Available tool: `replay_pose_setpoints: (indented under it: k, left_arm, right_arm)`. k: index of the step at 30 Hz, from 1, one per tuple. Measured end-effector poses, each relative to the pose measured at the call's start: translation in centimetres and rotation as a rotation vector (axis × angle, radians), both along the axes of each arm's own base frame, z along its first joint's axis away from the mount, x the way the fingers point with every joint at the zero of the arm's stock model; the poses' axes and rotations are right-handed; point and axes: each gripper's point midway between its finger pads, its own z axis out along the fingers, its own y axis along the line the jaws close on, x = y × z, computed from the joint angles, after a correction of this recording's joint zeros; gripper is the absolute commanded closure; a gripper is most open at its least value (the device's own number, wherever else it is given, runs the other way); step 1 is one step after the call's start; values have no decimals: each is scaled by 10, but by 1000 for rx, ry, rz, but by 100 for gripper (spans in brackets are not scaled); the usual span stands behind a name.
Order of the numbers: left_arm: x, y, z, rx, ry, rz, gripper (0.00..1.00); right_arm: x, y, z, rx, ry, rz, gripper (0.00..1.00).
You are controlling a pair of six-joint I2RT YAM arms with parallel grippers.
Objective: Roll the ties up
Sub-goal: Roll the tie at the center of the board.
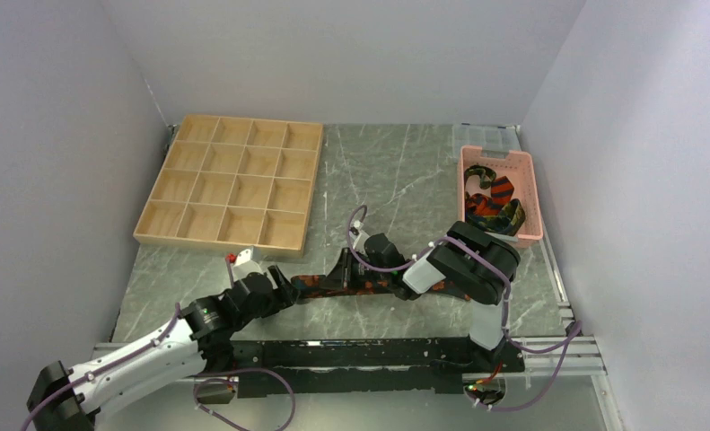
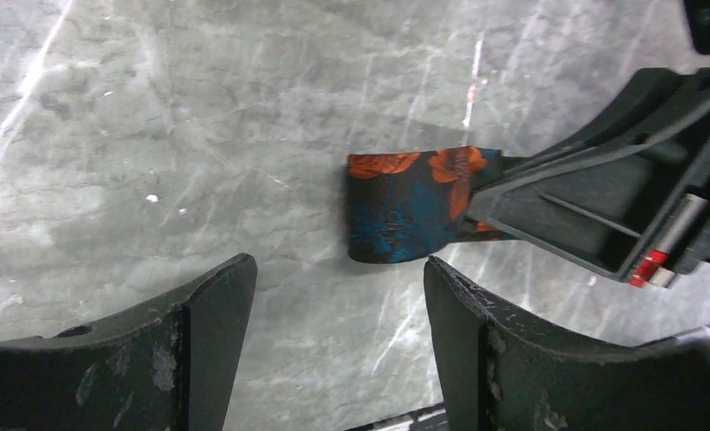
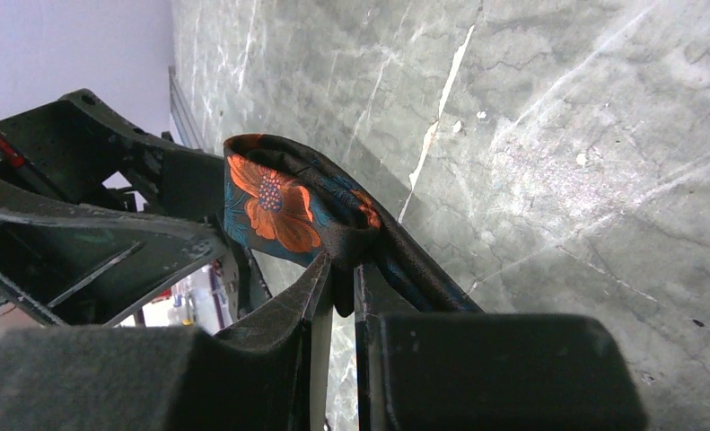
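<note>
Between pale walls [image 1: 333, 54], marbled table [image 1: 405, 171]; tie [image 2: 403, 220]

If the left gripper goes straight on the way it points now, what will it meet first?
Probably the tie, its folded end lying just ahead of the open fingers; depth is unclear.

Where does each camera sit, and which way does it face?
Top external: above and behind, looking down on the table; left arm and right arm show.
Left wrist: on the left arm, looking past the open left gripper at the tie.
Right wrist: on the right arm, looking along the right gripper, shut on the tie.
Both wrist views share that tie.
</note>
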Motion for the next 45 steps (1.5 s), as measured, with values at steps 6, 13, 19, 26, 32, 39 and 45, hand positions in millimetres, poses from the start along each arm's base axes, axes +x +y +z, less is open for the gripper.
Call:
replay_pose_setpoints:
  k: [6, 13, 19, 26, 32, 39, 45]
  left_arm:
    - [3, 3, -5, 65, 58, 0, 25]
    - [13, -4, 10, -25, 56, 3, 25]
    - [23, -9, 21, -134, 56, 12, 25]
    - [28, -14, 9, -189, 144, -18, 34]
    - [27, -16, -1, -220, 203, -45, 37]
    - [30, -19, -3, -252, 204, -79, 42]
    - [32, -24, -10, -253, 221, -116, 56]
  right_arm:
    - [0, 0, -1, -5, -27, 14, 89]
    - [1, 1, -2, 14, -55, 21, 89]
    - [2, 1, -2, 20, -73, 24, 89]
    - [3, 1, -3, 25, -84, 25, 89]
    - [3, 1, -3, 24, -90, 26, 89]
    - [3, 1, -3, 23, -95, 28, 89]
    - [3, 1, -3, 22, -101, 30, 89]
